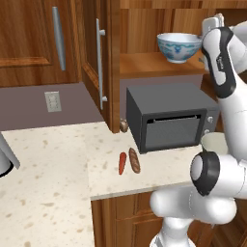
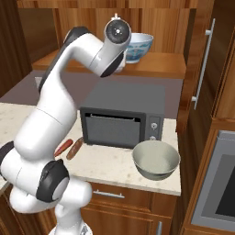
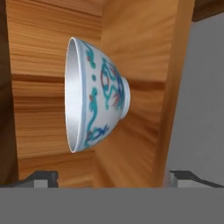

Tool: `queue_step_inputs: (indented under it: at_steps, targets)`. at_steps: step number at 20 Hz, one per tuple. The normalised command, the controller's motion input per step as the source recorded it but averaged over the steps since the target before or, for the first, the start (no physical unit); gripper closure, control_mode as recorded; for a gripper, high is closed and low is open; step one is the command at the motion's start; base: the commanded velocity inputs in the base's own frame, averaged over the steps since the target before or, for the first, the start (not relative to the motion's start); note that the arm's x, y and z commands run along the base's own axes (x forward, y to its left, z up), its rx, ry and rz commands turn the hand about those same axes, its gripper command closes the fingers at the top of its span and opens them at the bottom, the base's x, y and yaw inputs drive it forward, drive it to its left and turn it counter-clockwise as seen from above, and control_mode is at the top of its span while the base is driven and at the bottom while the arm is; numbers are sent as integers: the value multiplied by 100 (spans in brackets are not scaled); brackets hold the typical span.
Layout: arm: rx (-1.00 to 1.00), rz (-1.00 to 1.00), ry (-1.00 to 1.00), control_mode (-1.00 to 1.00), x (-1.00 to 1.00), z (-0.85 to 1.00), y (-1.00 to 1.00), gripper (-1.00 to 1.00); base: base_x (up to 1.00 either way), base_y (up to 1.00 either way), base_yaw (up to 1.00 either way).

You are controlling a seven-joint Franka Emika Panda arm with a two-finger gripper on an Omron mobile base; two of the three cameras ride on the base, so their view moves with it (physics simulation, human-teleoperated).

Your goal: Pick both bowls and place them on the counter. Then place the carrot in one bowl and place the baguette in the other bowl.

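Gripper (image 3: 112, 177), low in the hand view, stands released, its tips spread wide and apart from the patterned bowl (image 3: 98, 94), which sits on the wooden shelf (image 1: 144, 65) at upper right of the left base view. The grey-green bowl (image 2: 156, 159) already rests on the counter (image 2: 110, 167); carrot (image 1: 122, 163) and baguette (image 1: 134, 160) lie mid-frame. We judge the second pick in hand: next we advance until the tips straddle the rim, then close.
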Motion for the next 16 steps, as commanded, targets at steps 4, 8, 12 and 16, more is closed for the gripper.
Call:
queue_step_inputs:
  at_steps: [4, 8, 12, 16]
  targets:
    - [0, 0, 8, -100, 44, -1, -16, -100, 0, 0, 0]
    - [0, 0, 7, -100, 43, 0, -18, -100, 0, 0, 0]
    - [1, 0, 8, -100, 41, -5, -12, -100, 0, 0, 0]
    - [2, 1, 13, -100, 37, -13, -12, -100, 0, 0, 0]
